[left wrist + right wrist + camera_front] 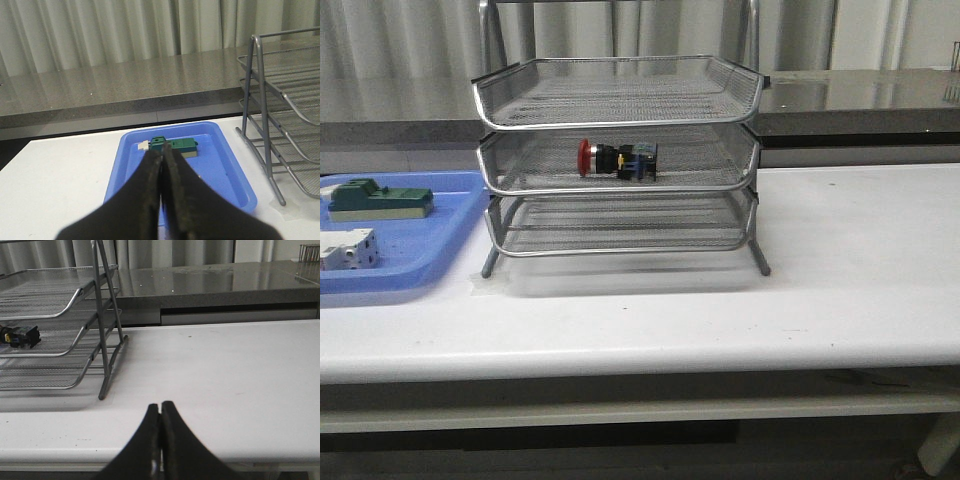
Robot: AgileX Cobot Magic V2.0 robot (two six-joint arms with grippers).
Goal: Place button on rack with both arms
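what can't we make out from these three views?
- Button: seen against the rack mesh in the front view, fine detail too small; cut off by the edge in the right wrist view.
- White device: cut off by the front view's left edge.
- Green block: partly hidden by the left gripper.
- Arms: absent from the front view.

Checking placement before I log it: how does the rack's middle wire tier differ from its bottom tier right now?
The middle tier of the silver wire-mesh rack holds the red-headed push-button, lying on its side; the bottom tier holds nothing. The middle tier sits higher, under the top tier; the bottom one sits just above the white table. Both are the same silver mesh.
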